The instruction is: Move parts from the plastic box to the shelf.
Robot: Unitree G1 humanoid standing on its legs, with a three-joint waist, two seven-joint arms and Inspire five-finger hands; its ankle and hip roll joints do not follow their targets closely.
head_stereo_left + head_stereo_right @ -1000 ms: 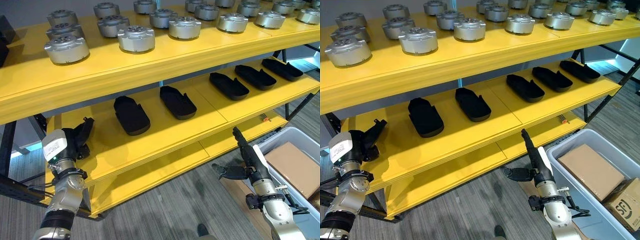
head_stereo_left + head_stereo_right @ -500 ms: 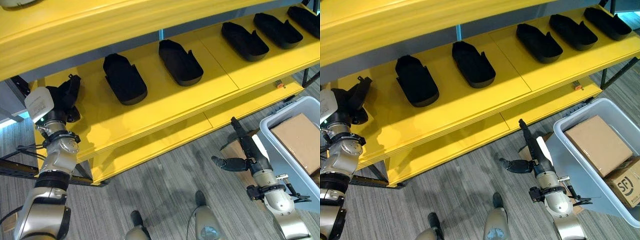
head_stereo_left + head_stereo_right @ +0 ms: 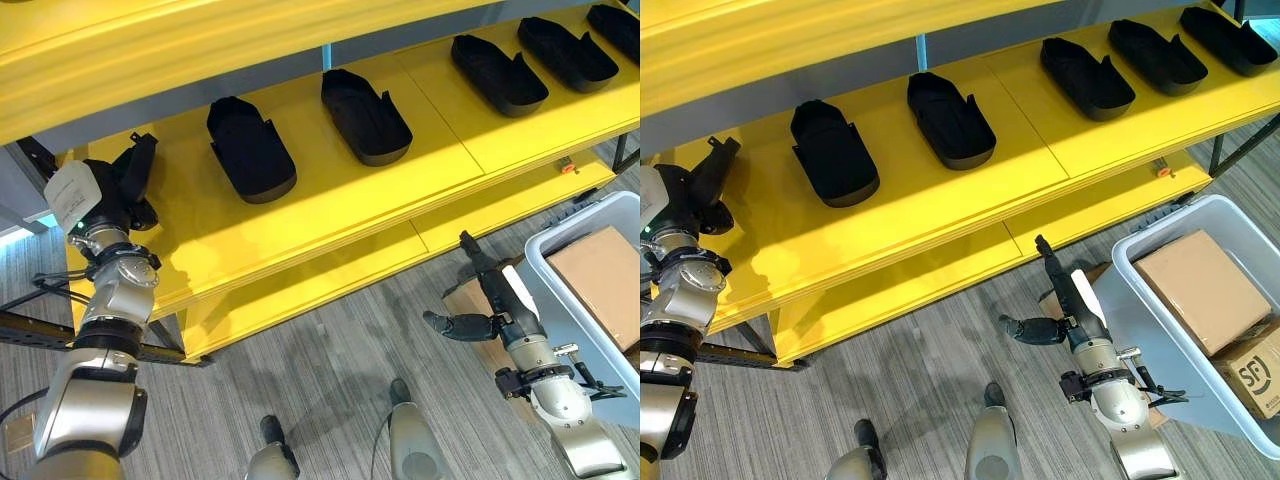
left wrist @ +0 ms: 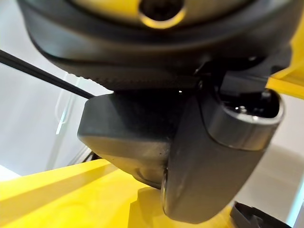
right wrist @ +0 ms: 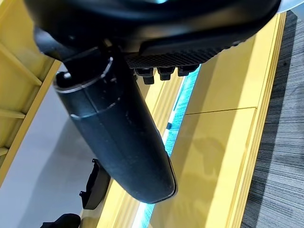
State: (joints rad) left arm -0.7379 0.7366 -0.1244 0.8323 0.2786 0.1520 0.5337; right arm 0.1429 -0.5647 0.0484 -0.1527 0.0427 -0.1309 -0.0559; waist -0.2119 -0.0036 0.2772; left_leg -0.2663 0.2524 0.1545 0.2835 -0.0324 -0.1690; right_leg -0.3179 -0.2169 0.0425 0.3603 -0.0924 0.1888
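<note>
Grey wood-grain floor (image 3: pixel 330 370) lies beneath a yellow shelf (image 3: pixel 330 215) whose middle tier carries a row of black parts (image 3: pixel 250 150), well apart from both hands. Right hand (image 3: pixel 490 305) hovers above the floor between shelf and grey plastic box (image 3: pixel 1140 330), fingers straight, thumb spread, holding nothing. Cardboard cartons (image 3: pixel 1195 290) lie in the box. Left hand (image 3: pixel 125 185) sits at the shelf's left end, holding a black part; whether its fingers are curled cannot be told.

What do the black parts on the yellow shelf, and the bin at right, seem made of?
Black parts: likely moulded plastic, matte, uniformly dark with no glint. Yellow shelf: probably painted metal, smooth with a soft sheen. Bin: pale grey plastic, thin-walled with a rounded rim.
</note>
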